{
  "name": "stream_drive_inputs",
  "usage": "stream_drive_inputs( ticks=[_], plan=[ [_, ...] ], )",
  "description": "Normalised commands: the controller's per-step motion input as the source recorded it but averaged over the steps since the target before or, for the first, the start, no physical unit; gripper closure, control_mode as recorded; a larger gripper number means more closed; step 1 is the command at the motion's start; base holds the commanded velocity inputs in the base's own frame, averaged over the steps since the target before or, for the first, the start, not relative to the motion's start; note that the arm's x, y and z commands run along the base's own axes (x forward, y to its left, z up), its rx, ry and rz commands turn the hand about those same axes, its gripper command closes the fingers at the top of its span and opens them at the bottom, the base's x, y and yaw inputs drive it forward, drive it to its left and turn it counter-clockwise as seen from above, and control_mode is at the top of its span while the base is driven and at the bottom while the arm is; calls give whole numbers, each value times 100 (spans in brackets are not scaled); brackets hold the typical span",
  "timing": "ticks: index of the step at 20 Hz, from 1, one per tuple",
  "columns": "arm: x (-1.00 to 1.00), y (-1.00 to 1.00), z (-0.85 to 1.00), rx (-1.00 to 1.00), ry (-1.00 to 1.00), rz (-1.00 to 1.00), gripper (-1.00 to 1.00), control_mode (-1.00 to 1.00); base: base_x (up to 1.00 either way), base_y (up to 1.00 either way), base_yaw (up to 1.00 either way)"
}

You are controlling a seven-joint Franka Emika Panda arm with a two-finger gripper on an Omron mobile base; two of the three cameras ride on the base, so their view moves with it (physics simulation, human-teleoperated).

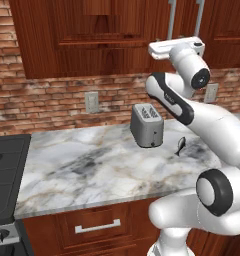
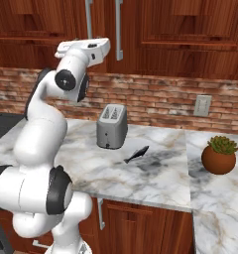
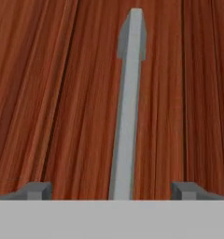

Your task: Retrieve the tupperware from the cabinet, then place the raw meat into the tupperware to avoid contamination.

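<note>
The marble worktop [image 1: 107,165] has broad bare stretches in front of and to the left of the grey two-slot toaster [image 1: 146,125], which stands toward the back, clear of the front edge. A black stove [image 1: 7,175] abuts the worktop's left end. In the right base view a potted succulent [image 2: 219,154] sits well apart from the toaster on the right-hand stretch.

The raw meat [image 1: 180,145], one slender dark fish-shaped piece with a forked tail, lies flat on the worktop just beside the toaster, on its right, not touching it.

The arm is raised to the cabinet [image 1: 92,35], whose dark reddish doors are closed (the tupperware cannot be seen). In the hand view the end effector [image 3: 115,190] faces a door at close range, its two dark fingertips [image 3: 35,190] spread as wide as they go, with one vertical silver bar handle [image 3: 128,102] centred between them. Nothing is held, and whether the tips touch the handle cannot be told.

Counted: one toaster, one piece of meat, one plant, two long cabinet handles side by side, two wall outlets [image 1: 92,102] on the brick backsplash, one drawer [image 1: 97,227] under the worktop.
</note>
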Motion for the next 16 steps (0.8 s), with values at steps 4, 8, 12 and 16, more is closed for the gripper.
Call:
stream_drive_inputs(
  ticks=[4, 8, 12, 16],
  plan=[
    [73, 0, 0, 0, 0, 0, -100, -100, 0, 0, 0],
    [33, -2, 0, 0, 0, 0, 100, -100, 0, 0, 0],
    [18, -35, 0, 0, 0, 3, 100, -100, 0, 0, 0],
    [17, -14, 0, 0, 0, 2, 100, -100, 0, 0, 0]
  ],
)
